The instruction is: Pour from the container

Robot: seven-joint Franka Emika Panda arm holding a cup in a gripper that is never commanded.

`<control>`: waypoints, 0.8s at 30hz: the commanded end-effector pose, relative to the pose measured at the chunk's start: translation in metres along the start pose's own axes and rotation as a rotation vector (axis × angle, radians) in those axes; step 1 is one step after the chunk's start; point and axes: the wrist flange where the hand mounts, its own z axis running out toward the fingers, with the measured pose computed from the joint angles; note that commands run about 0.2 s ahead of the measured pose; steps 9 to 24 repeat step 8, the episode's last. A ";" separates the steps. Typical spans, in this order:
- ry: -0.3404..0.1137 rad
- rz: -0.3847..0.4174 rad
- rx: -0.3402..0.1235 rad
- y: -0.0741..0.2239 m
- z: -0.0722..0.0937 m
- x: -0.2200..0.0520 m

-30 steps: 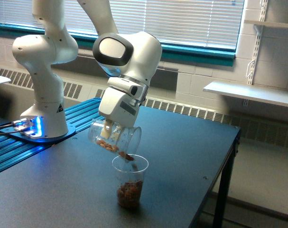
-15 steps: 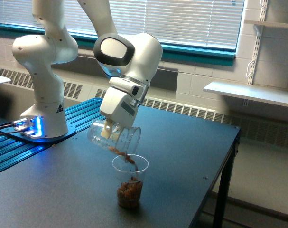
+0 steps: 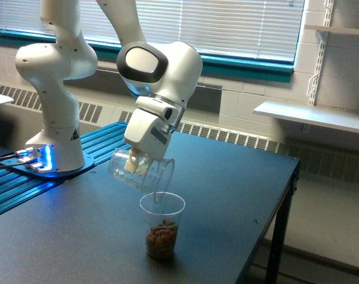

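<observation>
In the exterior view the container, a clear wide-mouthed cup, hangs tilted steeply with its mouth down toward the exterior view's right. My gripper is shut on it, one pale fingertip showing through the wall. It looks empty of brown pieces. Directly below its lip stands a thin tapered clear plastic cup on the dark table, holding brown pieces in its lower third.
The arm's white base stands on a blue ribbed platform at the exterior view's left. The table's edge runs down the right side, with a leg. A wall shelf and radiator lie behind.
The brown pieces that lay in the container and were falling from its lip have dropped into the plastic cup. The container has tipped slightly further.
</observation>
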 end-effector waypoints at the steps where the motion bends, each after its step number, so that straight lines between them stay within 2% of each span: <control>1: -0.005 0.002 0.008 -0.002 0.002 -0.002; 24: 0.002 0.008 0.018 -0.002 0.001 -0.002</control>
